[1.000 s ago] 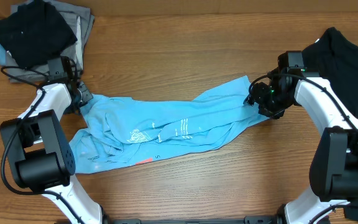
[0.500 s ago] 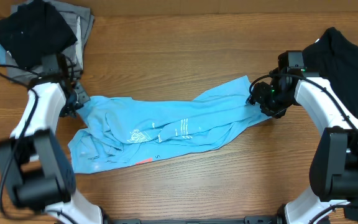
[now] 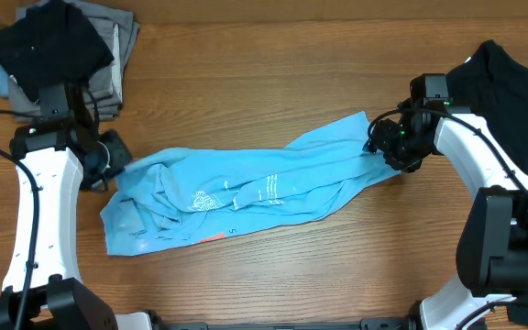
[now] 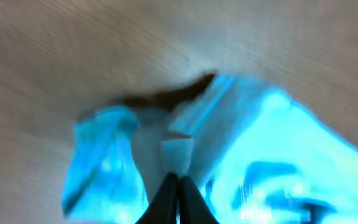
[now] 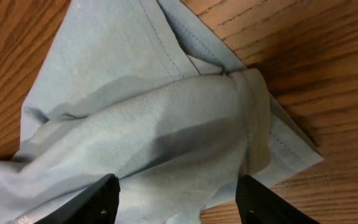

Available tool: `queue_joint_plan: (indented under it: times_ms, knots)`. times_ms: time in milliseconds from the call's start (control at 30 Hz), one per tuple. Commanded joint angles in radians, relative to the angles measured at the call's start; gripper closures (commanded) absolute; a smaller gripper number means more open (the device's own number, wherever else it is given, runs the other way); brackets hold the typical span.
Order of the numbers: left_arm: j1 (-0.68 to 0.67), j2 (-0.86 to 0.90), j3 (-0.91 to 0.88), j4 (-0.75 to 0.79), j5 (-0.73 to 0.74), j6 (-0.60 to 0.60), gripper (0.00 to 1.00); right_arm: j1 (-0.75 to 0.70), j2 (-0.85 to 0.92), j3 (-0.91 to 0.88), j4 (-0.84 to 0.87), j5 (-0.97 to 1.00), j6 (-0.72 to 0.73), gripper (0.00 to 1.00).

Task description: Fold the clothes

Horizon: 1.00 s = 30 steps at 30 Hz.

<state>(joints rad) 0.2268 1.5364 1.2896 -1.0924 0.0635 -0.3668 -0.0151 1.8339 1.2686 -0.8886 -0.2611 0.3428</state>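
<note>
Wood of the table [image 3: 264, 73] shows open along near and far edges. The crumpled, soft blue T-shirt [image 3: 273, 183] spans its middle. Left gripper [image 4: 178, 182] jaws are closed at the shirt's left edge, in a blurred view. Right gripper [image 5: 178, 199] jaws are spread over its stitched right end.

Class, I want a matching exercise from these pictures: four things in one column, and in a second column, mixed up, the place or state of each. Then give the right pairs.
Column one
1. light blue T-shirt
2. black garment
3. grey and black pile
4. right gripper

Column two
A. in the far left corner of the table
B. open, over the shirt's right end
C. crumpled across the middle of the table
D. at the table's right edge

Pairs: 1-C; 2-D; 3-A; 4-B
</note>
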Motion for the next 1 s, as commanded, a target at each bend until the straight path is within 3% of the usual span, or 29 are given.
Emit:
queue_joint_plan:
  times_ms: [0, 167, 433, 733, 967]
  knots:
    - [-0.024, -0.021, 0.008, -0.084, 0.068, -0.014, 0.96, 0.003, 0.007, 0.000, 0.005, 0.006, -0.003, 0.36]
    - [-0.076, -0.133, 0.008, -0.130, 0.051, 0.023, 0.96, 0.003, 0.007, 0.000, 0.011, 0.006, -0.003, 0.36]
    - [-0.090, -0.351, 0.008, -0.248, -0.075, -0.061, 0.96, 0.003, 0.007, 0.000, 0.036, 0.006, -0.003, 0.35]
    - [-0.090, -0.367, -0.015, -0.476, -0.068, -0.110, 0.96, 0.003, 0.007, 0.000, 0.048, 0.006, 0.002, 0.35]
    - [-0.090, -0.370, -0.166, -0.495, -0.048, -0.158, 0.96, 0.002, 0.007, 0.002, 0.072, 0.006, 0.028, 0.35]
